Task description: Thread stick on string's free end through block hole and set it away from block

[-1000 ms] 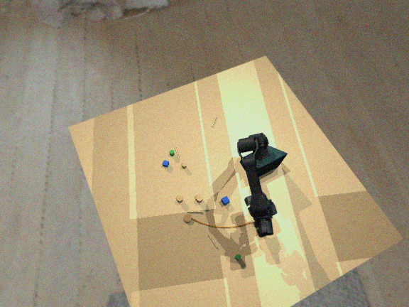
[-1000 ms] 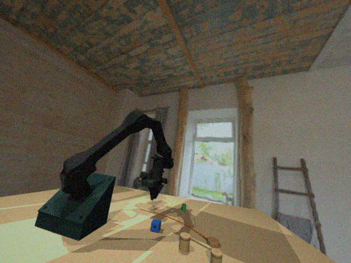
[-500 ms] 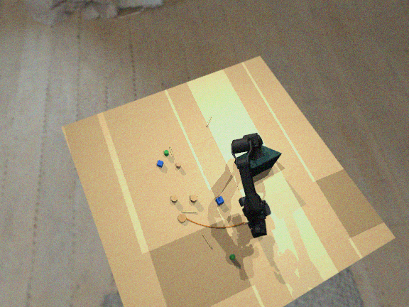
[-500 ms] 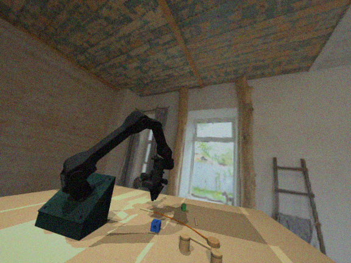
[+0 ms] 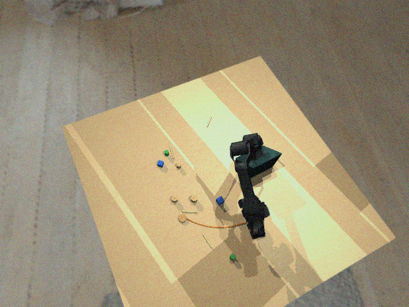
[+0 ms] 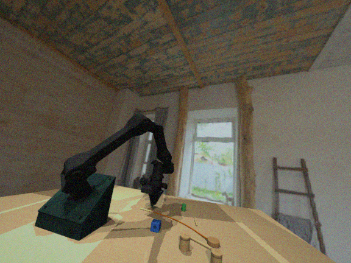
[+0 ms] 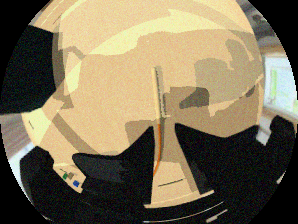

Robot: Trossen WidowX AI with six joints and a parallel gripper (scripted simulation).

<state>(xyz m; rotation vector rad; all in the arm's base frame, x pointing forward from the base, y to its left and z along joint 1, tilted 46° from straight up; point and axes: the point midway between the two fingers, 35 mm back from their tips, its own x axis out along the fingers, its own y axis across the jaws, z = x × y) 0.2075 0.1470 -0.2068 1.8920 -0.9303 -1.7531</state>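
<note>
Your gripper is part open, with a small gap between its tips, and it has hold of nothing. It points down, low over the table. You seem to be on the first job, picking up the stick.

Next, get the gap right over the stick, go down a bit, then shut the tips on it. In the wrist view it looks nearer one tip, so a small nudge may help. Don't bump it, or it may roll.

The stick is thin, straight and pale. It lies on the table by the tips; from the top it is hidden under the arm. The orange string starts at its end and bends gently to the round button.

The blue block sits flat between your arm's base and the button, with a dark hole in its side. Nothing is through it yet.

Farther out, a green peg stands alone. One loose stick lies near the button; leave that one be.
</note>
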